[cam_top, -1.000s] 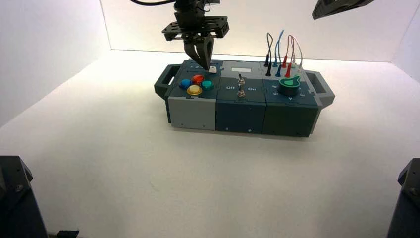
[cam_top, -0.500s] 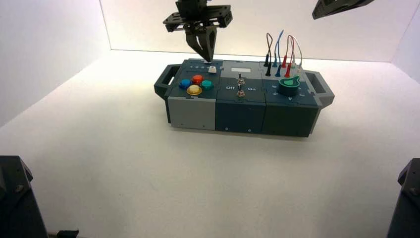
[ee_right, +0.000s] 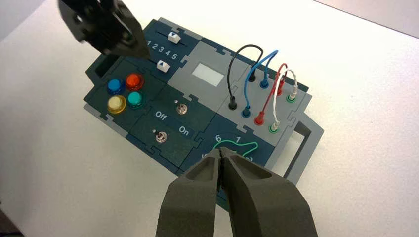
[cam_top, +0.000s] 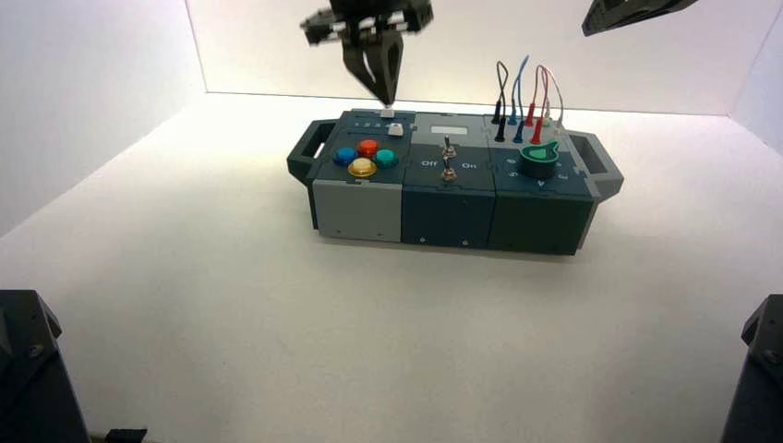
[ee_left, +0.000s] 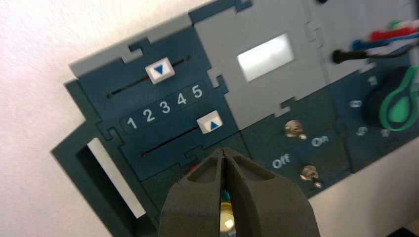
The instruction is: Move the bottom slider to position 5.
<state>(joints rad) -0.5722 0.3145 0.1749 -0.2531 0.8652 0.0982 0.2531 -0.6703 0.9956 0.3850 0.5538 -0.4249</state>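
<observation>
The bottom slider [ee_left: 209,123] is a small white knob with a blue triangle, in a dark slotted track. It sits at the track's end by the number 5 on the printed scale [ee_left: 164,106]. In the high view the bottom slider [cam_top: 396,129] lies at the box's back left, behind the round buttons. My left gripper [cam_top: 387,97] hangs above it, clear of the box and shut with nothing held. The left wrist view shows the left gripper [ee_left: 225,152] over the button area. The top slider's knob [ee_left: 159,70] stands near 4. My right gripper [ee_right: 221,152] hovers shut high over the knob side.
The box [cam_top: 358,208] carries coloured round buttons [cam_top: 367,157], two toggle switches [cam_top: 448,159] marked Off and On, a green knob [cam_top: 539,159] and looped wires [cam_top: 526,92]. Handles stick out at both ends [cam_top: 303,152]. White walls enclose the table.
My left gripper has risen straight up from just above the sliders and stays shut. The bottom slider's knob has not moved. The right arm is unmoved.
</observation>
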